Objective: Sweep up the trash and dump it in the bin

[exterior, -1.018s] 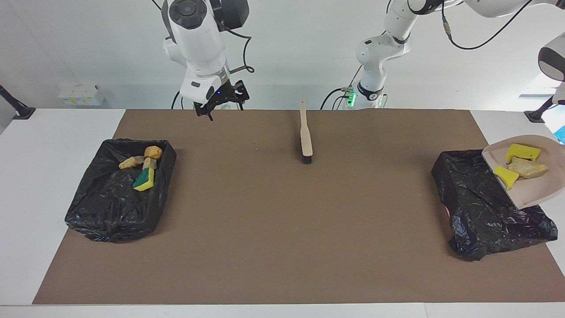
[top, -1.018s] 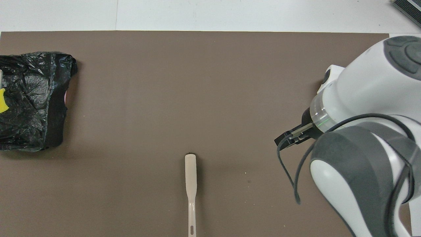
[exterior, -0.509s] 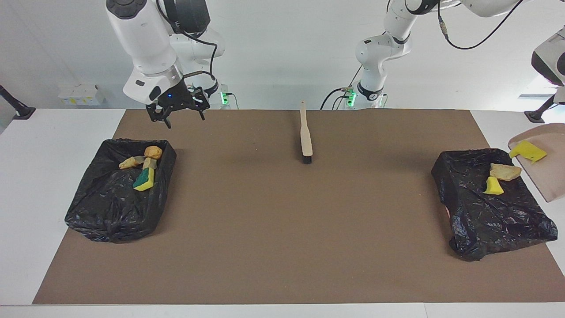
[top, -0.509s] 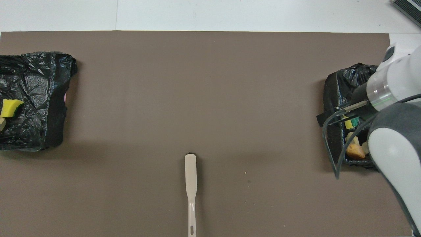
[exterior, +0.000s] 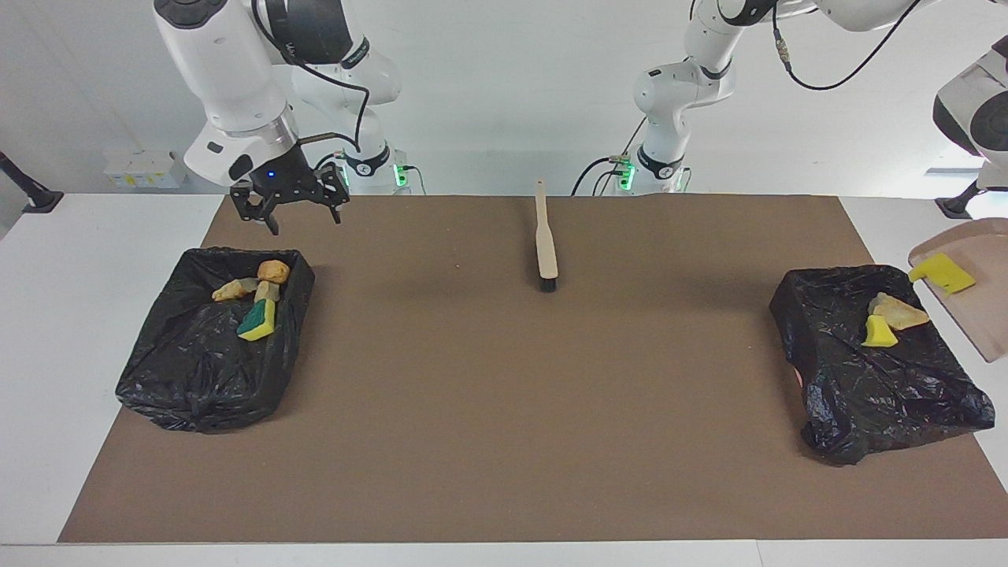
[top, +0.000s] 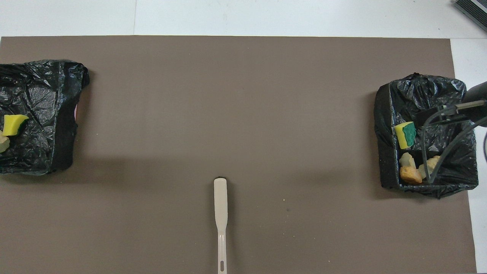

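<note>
In the facing view's upper left, our right tool (exterior: pixel 305 223) hangs, fingers apart, above a bin (exterior: pixel 157 370) holding four trash bits (exterior: pixel 258 303). A brush (exterior: pixel 545 248) lies top centre. At the right, a second bin (exterior: pixel 882 394) holds two bits (exterior: pixel 886 319). One sponge (exterior: pixel 943 272) sits on the tilted dustpan (exterior: pixel 976 315). Our left tool is out of frame, fingers closed on the dustpan's handle.

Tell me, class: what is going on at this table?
The left arm holds a dustpan tilted over one bin; two trash bits lie in that bin, and a yellow sponge is on the pan. The right gripper hangs open and empty near the second bin, which holds four bits. The brush lies on the mat.
</note>
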Controlling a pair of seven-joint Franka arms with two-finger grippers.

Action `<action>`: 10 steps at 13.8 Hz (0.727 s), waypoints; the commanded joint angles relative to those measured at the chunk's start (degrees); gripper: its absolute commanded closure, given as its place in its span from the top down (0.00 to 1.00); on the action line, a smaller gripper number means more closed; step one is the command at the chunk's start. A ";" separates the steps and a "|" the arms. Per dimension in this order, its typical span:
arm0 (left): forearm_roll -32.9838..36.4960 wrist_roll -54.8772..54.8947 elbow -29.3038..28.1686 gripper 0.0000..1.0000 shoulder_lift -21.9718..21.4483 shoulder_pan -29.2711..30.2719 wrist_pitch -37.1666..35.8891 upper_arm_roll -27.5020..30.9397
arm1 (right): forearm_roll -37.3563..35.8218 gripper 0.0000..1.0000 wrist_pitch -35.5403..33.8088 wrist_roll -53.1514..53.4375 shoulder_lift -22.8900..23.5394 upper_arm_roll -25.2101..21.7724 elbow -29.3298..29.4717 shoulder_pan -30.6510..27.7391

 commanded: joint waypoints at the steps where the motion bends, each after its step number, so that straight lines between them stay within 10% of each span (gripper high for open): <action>1: 2.05 -0.34 1.27 0.00 0.31 -1.76 -2.72 0.70 | -0.13 1.00 -0.39 4.29 -0.23 0.72 0.19 -0.38; 10: 4.16 1.07 2.06 0.00 0.05 -5.79 -8.51 0.08 | 0.66 1.00 -3.30 4.11 -3.05 1.16 -0.07 0.06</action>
